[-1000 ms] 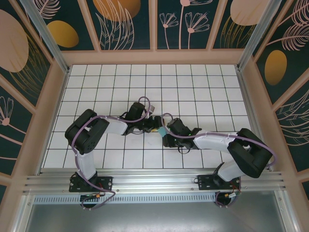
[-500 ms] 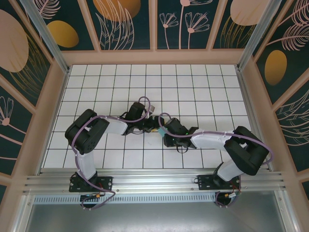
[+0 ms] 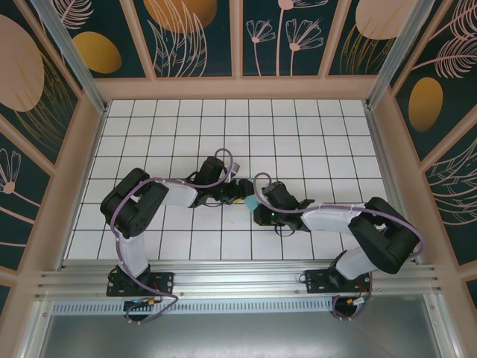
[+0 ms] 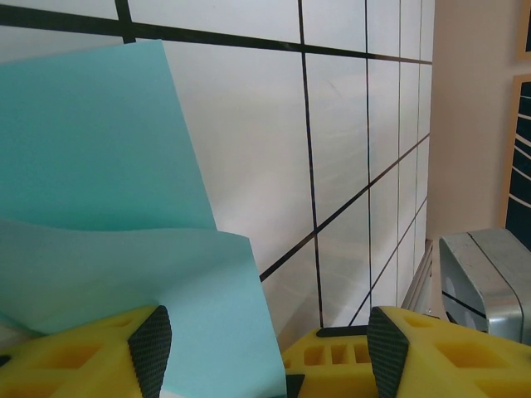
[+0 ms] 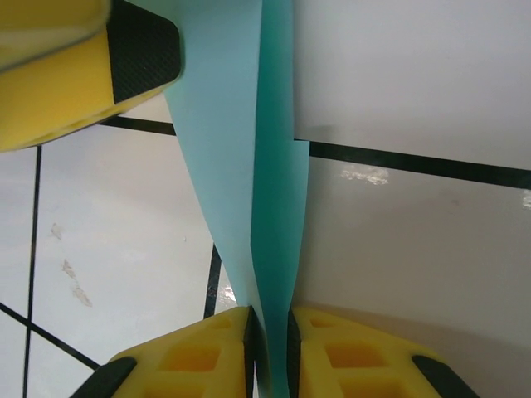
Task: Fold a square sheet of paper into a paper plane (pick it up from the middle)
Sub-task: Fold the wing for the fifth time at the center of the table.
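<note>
Between the right gripper [image 5: 270,340] jaws, the square sheet of paper [image 5: 224,124] is clamped, extended toward twelve o'clock; left gripper [image 4: 270,348] jaws are parted.

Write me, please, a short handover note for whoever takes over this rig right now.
Right gripper: shut on the paper, pinching a doubled edge.
Left gripper: open, a bent part of the paper between its fingers.
Paper: over the middle of the table, between both grippers.
Done: paper gripped and bent over.
Left: the wings and the finishing.
</note>
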Controlling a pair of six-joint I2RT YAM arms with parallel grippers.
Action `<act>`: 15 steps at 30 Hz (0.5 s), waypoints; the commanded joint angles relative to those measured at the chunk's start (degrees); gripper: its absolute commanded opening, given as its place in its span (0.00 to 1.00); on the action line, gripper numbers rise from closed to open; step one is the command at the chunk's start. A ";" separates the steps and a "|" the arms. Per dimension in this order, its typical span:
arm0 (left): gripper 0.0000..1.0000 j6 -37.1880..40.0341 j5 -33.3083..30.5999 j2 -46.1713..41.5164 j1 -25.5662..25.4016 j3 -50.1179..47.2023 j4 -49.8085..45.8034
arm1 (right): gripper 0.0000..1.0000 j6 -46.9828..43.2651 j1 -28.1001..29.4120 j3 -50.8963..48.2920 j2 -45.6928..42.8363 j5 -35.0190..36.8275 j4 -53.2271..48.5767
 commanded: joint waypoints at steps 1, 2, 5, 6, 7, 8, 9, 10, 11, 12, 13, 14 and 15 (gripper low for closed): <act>0.67 3.52 -4.17 3.78 -0.33 0.60 -1.48 | 0.18 2.34 -0.25 -2.43 0.85 -6.08 5.24; 0.67 3.55 -4.02 3.54 -0.32 0.68 -1.36 | 0.15 2.77 -0.90 -2.82 0.80 -6.64 5.56; 0.67 3.66 -2.94 2.96 -0.32 1.03 -0.72 | 0.14 3.68 -1.99 -3.81 0.94 -8.09 6.67; 0.67 3.67 -2.57 2.77 -0.32 1.12 -0.44 | 0.14 3.88 -2.09 -3.89 0.96 -8.16 6.71; 0.68 3.59 -1.94 2.61 -0.34 1.10 0.19 | 0.14 3.96 -2.10 -3.92 1.01 -8.34 6.74; 0.68 3.44 -1.52 2.47 -0.33 1.12 0.51 | 0.13 3.98 -2.18 -3.91 1.02 -8.43 6.76; 0.68 3.47 -1.05 2.30 -0.34 1.04 1.05 | 0.12 4.07 -2.34 -3.92 1.17 -8.63 6.71; 0.68 3.11 -0.32 2.19 -0.34 0.91 1.92 | 0.11 4.36 -2.52 -3.91 1.46 -8.75 6.54; 0.68 2.81 0.35 2.11 -0.32 0.78 2.73 | 0.12 4.51 -2.73 -3.91 1.69 -8.67 6.33; 0.68 2.40 1.30 2.02 -0.40 0.63 3.71 | 0.12 4.70 -2.93 -4.00 2.01 -8.64 6.11; 0.68 1.71 2.32 1.88 -0.32 0.35 5.35 | 0.12 4.90 -3.05 -4.00 2.35 -8.72 5.95; 0.68 1.15 3.04 1.86 -0.39 0.04 6.62 | 0.12 5.03 -3.06 -3.98 2.52 -8.55 5.78; 0.69 0.79 3.82 1.75 -0.38 -0.10 7.80 | 0.12 5.32 -3.14 -4.15 2.55 -8.45 5.71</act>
